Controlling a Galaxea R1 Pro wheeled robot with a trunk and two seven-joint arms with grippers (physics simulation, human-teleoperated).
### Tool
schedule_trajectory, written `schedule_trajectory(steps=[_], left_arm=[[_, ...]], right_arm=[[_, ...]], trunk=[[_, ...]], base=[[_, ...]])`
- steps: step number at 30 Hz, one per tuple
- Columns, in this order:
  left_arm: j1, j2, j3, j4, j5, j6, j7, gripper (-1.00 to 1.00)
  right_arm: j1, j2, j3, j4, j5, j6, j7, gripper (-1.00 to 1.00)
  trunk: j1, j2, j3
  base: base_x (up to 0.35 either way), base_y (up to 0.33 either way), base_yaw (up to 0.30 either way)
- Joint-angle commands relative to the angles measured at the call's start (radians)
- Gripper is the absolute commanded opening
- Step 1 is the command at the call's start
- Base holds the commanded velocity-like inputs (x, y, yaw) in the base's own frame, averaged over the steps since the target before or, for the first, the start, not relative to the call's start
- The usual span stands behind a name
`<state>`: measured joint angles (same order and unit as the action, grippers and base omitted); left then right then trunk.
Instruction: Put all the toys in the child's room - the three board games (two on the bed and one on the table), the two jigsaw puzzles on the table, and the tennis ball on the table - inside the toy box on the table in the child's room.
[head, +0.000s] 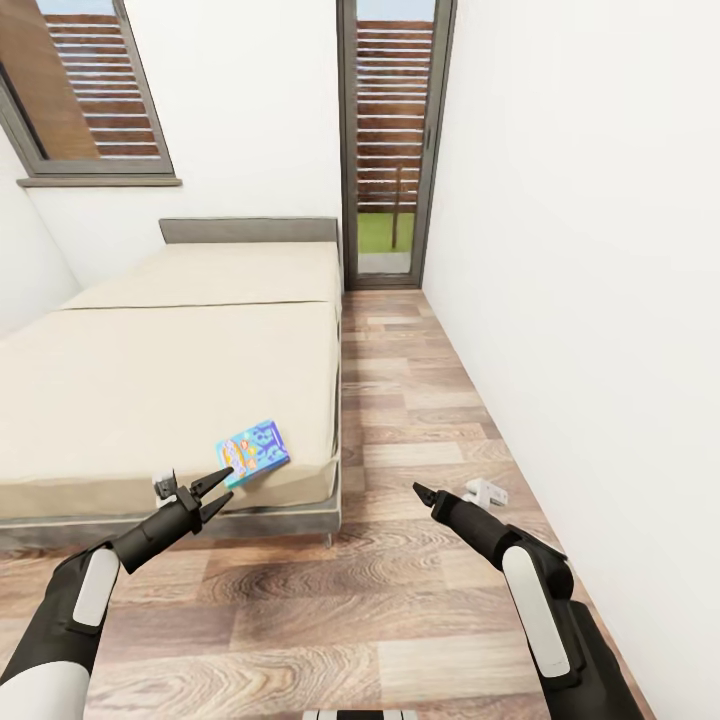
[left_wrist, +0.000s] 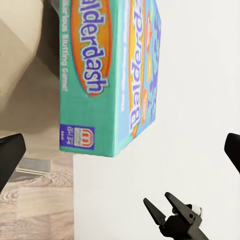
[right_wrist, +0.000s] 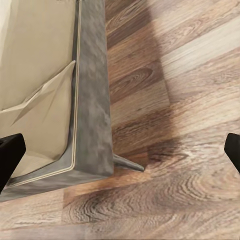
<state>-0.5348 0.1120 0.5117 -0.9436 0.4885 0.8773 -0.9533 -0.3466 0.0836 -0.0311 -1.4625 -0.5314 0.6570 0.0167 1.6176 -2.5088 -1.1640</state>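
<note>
A small blue board game (head: 252, 452) with cartoon print lies flat on the near right corner of the bed (head: 170, 370), a cream mattress on a dark grey frame. My left gripper (head: 214, 489) hovers just short of the box at the bed's front edge, fingers spread and empty. In the left wrist view the teal "Balderdash" box (left_wrist: 105, 75) looms close ahead of the open left gripper (left_wrist: 120, 155). My right gripper (head: 425, 493) hangs over the floor to the right of the bed; its fingers (right_wrist: 10, 155) stand wide apart, holding nothing.
A strip of wooden floor (head: 400, 400) runs between the bed and the white wall (head: 580, 300) on the right, ending at a glass door (head: 392, 150). The bed frame's corner leg (right_wrist: 127, 164) sits below my right gripper. A window (head: 80, 90) is at the back left.
</note>
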Motion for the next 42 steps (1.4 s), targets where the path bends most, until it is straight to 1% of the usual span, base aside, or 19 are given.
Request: schedule_trajectory(steps=[1, 10, 42], left_arm=[[-0.001, 0.0, 0.001, 0.001, 0.001, 0.005, -0.002, 1.0], [-0.001, 0.0, 0.001, 0.0, 0.001, 0.005, -0.002, 1.0], [-0.001, 0.0, 0.001, 0.001, 0.0, 0.005, -0.002, 1.0]], right_arm=[[0.0, 0.001, -0.003, -0.001, -0.002, 0.006, 0.002, 1.0], [-0.001, 0.002, -0.001, 0.011, 0.0, 0.006, 0.002, 1.0], [-0.001, 0.002, -0.001, 0.016, 0.001, 0.006, 0.002, 1.0]], trunk=[[0.0, 0.0, -0.001], [0.0, 0.0, -0.001], [0.0, 0.0, -0.001]], base=[[0.112, 0.055, 0.0], [0.095, 0.05, 0.0], [0.003, 0.0, 0.0]])
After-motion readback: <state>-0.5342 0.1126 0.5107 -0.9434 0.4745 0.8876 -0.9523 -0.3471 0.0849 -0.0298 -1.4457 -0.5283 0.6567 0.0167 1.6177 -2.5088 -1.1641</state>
